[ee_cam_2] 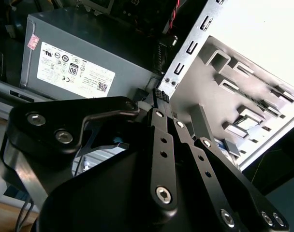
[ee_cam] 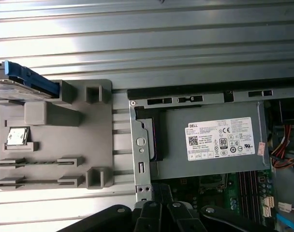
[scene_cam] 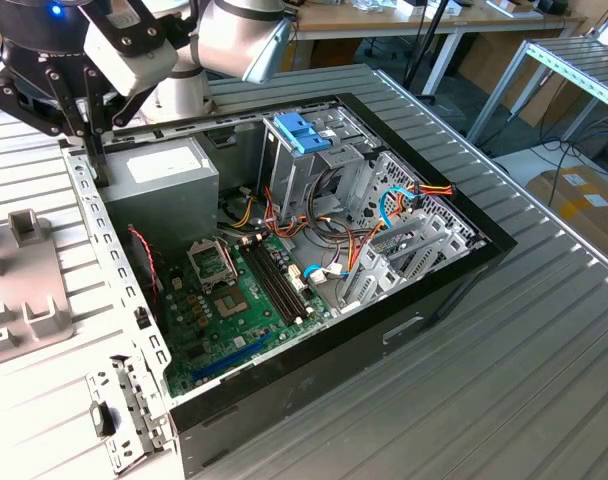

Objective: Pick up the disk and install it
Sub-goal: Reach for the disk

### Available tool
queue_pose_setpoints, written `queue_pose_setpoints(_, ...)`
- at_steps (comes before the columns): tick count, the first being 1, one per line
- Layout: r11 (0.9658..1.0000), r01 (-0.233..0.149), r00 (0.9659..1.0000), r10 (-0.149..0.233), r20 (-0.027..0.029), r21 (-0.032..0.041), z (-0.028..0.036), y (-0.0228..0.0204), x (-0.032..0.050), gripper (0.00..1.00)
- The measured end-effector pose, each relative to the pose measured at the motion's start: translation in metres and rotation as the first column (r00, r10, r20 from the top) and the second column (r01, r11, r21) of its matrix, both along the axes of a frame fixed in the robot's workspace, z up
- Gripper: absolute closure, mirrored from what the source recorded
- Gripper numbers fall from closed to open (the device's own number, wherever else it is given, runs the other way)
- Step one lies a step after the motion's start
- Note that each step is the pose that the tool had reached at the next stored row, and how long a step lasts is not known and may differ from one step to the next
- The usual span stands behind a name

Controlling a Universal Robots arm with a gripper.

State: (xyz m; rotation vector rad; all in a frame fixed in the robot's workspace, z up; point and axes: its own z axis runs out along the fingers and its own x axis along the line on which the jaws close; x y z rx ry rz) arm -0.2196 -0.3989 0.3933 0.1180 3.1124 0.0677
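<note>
The gripper, jaws together on nothing, hangs at the computer case rim beside the power supply, while the disk rests on the grey holder outside.

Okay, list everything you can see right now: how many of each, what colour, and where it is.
disk: one, dark with a blue rail, on the fixture, outside the case.
fixture: one, grey, on the table beside the case.
case: one, black, open, on the table.
power supply: one, grey with a white label, in a corner of the case.
motherboard: one, green, on the case floor.
clip: one, light blue, atop the drive cage.
table: one, grey ribbed metal, under everything.
arm: one, silver-grey, exterior view's upper left.
hand: one, black, shut, empty, at the case edge by the power supply.
</note>
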Motion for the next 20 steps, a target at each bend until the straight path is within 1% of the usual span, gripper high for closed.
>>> queue_pose_setpoints(20,1.0000,0.000,1.0000,0.000,0.0000,0.0000,-0.0001,0.0000,-0.0142,0.89)
